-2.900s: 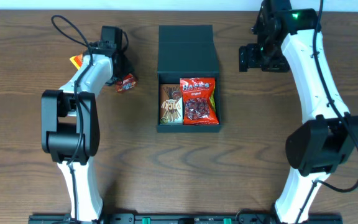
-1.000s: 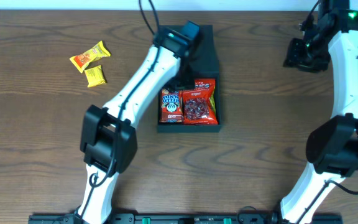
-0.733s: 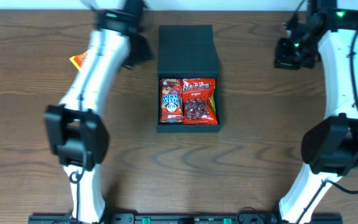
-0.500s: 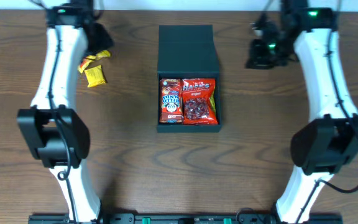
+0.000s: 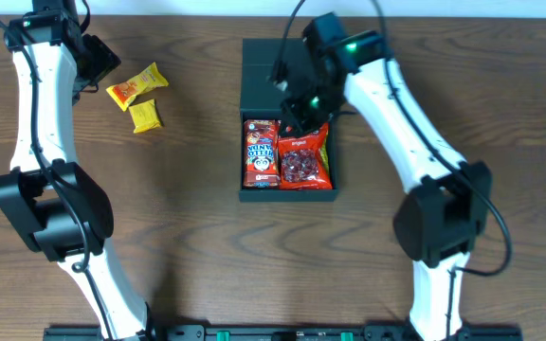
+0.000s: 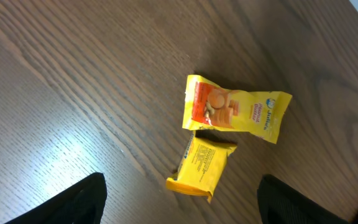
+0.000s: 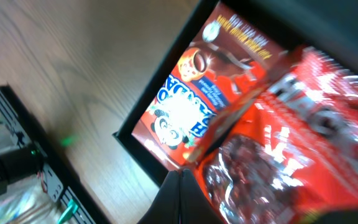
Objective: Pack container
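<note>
The container [image 5: 252,194] is a dark square box in the middle of the table, its flap lid [image 5: 278,71] lying open behind it. Inside lie a red-and-blue snack packet [image 5: 262,153] [image 7: 191,99] and a red gummy packet [image 5: 304,161] [image 7: 291,137]. My right gripper [image 5: 297,112] [image 7: 182,190] hovers shut over the packets' far ends, with nothing between its fingers. My left gripper [image 5: 95,59] [image 6: 180,199] stands open at the far left. Below it two yellow packets [image 5: 136,84] [image 5: 145,116] lie on the wood, the larger [image 6: 235,112] touching the smaller [image 6: 202,163].
Both white arms rise from bases at the table's front edge. The right arm [image 5: 396,104] crosses above the container's right side. The table's far edge [image 5: 178,13] runs close behind the left gripper. A dark rail with green parts [image 7: 23,149] shows in the right wrist view.
The right arm has swung in from the far right to over the container, and its jaws have shut. The left arm has drawn back from the container to the far left corner.
</note>
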